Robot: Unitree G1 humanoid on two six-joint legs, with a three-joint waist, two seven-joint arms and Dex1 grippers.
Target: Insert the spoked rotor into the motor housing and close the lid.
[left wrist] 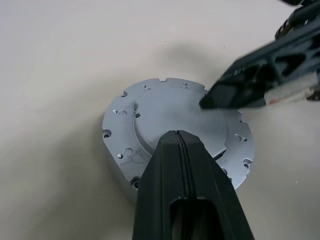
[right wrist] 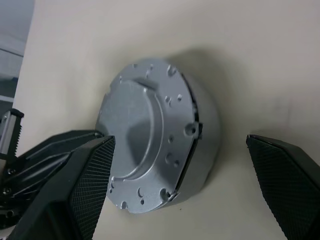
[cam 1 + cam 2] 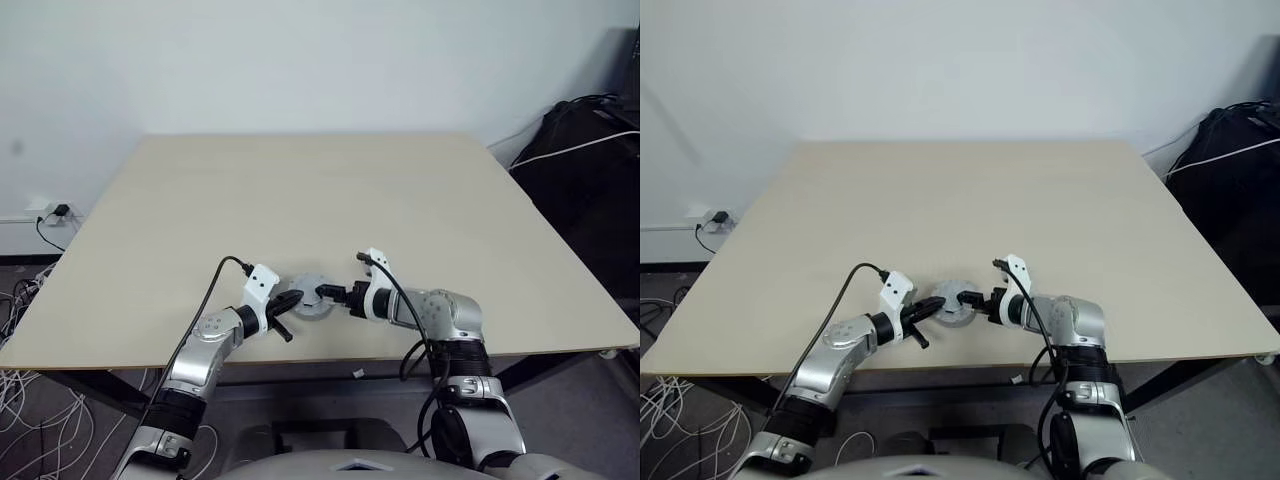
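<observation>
Left claw (image 1: pixel 179 150) closed, right claw (image 2: pixel 180 185) agape.

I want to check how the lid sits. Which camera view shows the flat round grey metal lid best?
The right wrist view: the flat round grey metal lid shows its whole face and its side edge. The left wrist view has it partly covered by the left tool. In the head views it is small.

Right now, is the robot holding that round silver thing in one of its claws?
No, nothing is held. The left claw is shut, its tip over the grey lid. The right claw is wide open, one finger over the lid, the other off past its edge.
</observation>
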